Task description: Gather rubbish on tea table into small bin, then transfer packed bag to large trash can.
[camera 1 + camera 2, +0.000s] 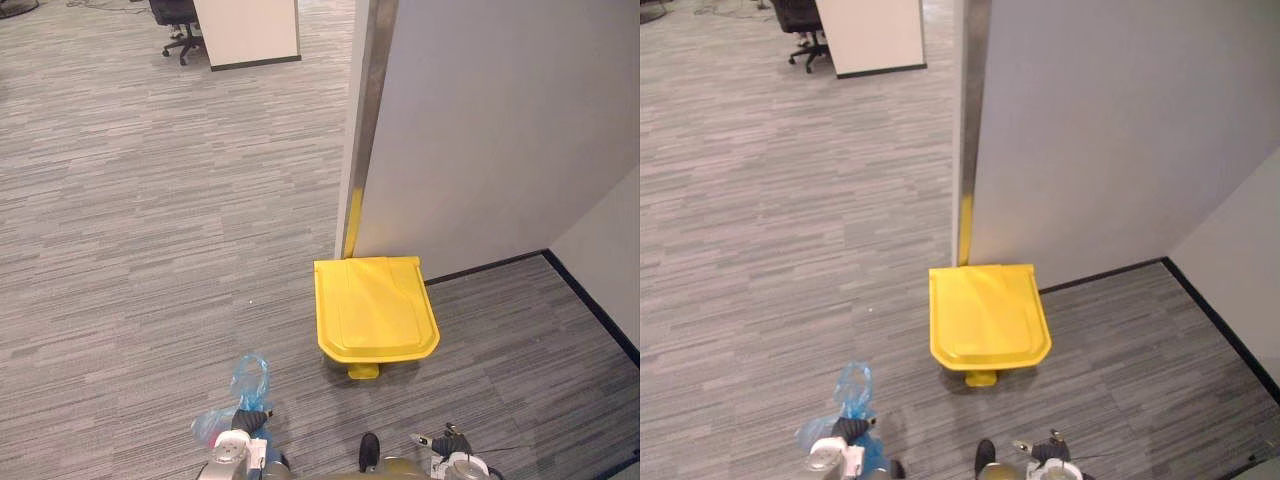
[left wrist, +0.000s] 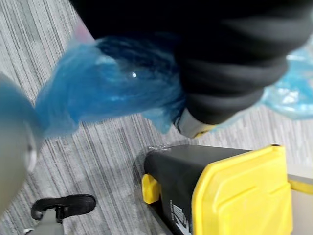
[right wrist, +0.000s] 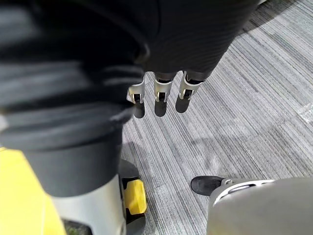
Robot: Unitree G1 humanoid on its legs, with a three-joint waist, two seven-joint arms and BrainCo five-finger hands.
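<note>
The left robot hand hangs low at the robot's left side, its fingers clenched round the gathered neck of the blue bag, whose thin plastic bulges out past the hand. The right robot hand hangs released, fingers straight and holding nothing. Ahead stands the yellow trash can, lid closed, its pedal facing the robot and its back near the grey wall. The main risk, as I judge it, is that closed lid: a bag let go over it would slide off onto the carpet floor. Opening it needs the free hand or the pedal, and a clumsy push could shove the can. The thin plastic might also slip or tear
</note>
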